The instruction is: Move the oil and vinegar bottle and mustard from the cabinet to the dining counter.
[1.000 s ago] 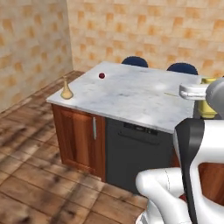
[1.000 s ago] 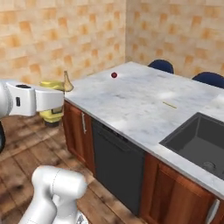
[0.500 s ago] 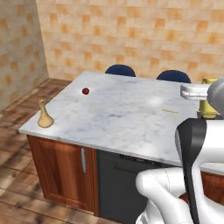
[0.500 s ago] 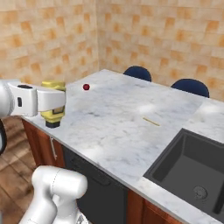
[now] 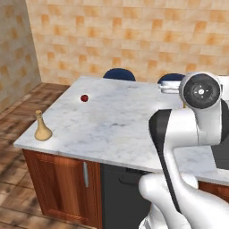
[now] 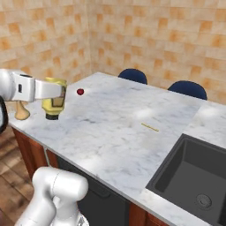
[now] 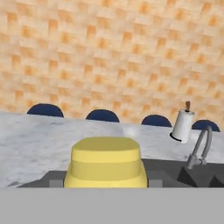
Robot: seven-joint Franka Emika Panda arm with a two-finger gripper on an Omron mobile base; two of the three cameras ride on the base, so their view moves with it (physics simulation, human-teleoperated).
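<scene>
My gripper (image 6: 54, 101) is shut on the mustard (image 6: 53, 108), a squat yellow container held just above the left part of the dining counter (image 6: 119, 128). In the hand view the mustard (image 7: 105, 164) sits close at the bottom. The oil and vinegar bottle (image 5: 42, 129), a tan flask, stands upright near the dining counter's (image 5: 116, 120) left front corner. From the right base it (image 6: 20, 111) shows partly behind my forearm. A wooden cabinet is in view under the counter.
A small red ball (image 5: 84, 98) lies on the counter behind the flask. Blue stools (image 6: 134, 75) (image 6: 189, 88) stand along the far side. A dark sink (image 6: 194, 176) is set in at the right, with a faucet (image 7: 199, 148) and a paper towel roll (image 7: 182, 124). A thin yellow stick (image 6: 149, 127) lies mid-counter.
The base has driven, so both base views shifted and the counter looks closer and more head-on. The mustard stays in my shut gripper, now above the marble instead of past its corner.
</scene>
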